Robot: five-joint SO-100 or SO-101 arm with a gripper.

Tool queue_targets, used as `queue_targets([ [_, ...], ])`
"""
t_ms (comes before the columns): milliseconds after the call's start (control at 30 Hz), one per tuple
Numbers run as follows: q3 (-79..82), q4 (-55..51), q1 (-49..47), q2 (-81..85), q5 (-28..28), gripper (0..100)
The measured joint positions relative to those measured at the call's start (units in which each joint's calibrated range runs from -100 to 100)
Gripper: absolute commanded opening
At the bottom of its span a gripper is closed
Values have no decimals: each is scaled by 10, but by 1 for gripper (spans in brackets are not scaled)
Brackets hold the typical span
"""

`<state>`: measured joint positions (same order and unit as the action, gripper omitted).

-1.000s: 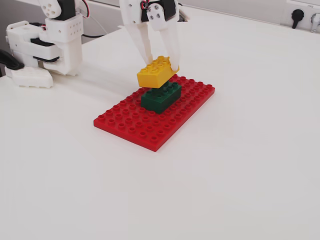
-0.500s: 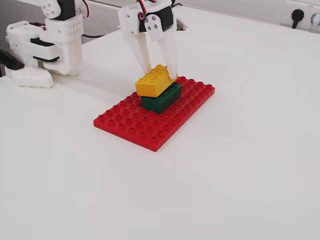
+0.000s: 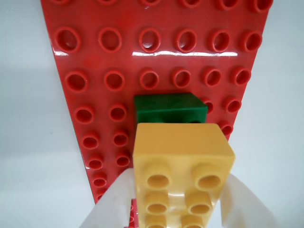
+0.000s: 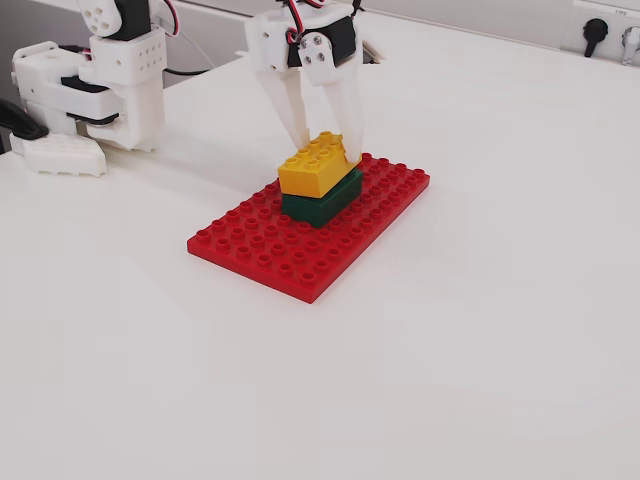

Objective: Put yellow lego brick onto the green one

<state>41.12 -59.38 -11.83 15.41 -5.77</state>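
The yellow lego brick [image 4: 312, 172] rests on the green one [image 4: 322, 205], a little askew. The green brick stands on a large flat red baseplate [image 4: 265, 250]. My gripper [image 4: 328, 148] comes down from above, with its white fingers [image 4: 300, 115] against the two long sides of the yellow brick, shut on it. In the wrist view the yellow brick [image 3: 183, 142] fills the lower middle between the gripper [image 3: 175, 209] fingers. Only the far end of the green brick [image 3: 168, 107] shows beyond it, on the baseplate [image 3: 109, 61].
The white arm base and motors [image 4: 100, 80] stand at the back left of the white table [image 4: 480, 330]. A wall socket [image 4: 595, 25] is at the top right. The baseplate's studs around the stacked bricks are bare.
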Motion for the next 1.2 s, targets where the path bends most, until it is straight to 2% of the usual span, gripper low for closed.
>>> queue_targets([
  [300, -44, -25, 0, -51, 0, 12],
  [433, -44, -25, 0, -51, 0, 13],
  [600, -44, -25, 0, -51, 0, 19],
  [1200, -54, -61, -1, -4, 12, 20],
])
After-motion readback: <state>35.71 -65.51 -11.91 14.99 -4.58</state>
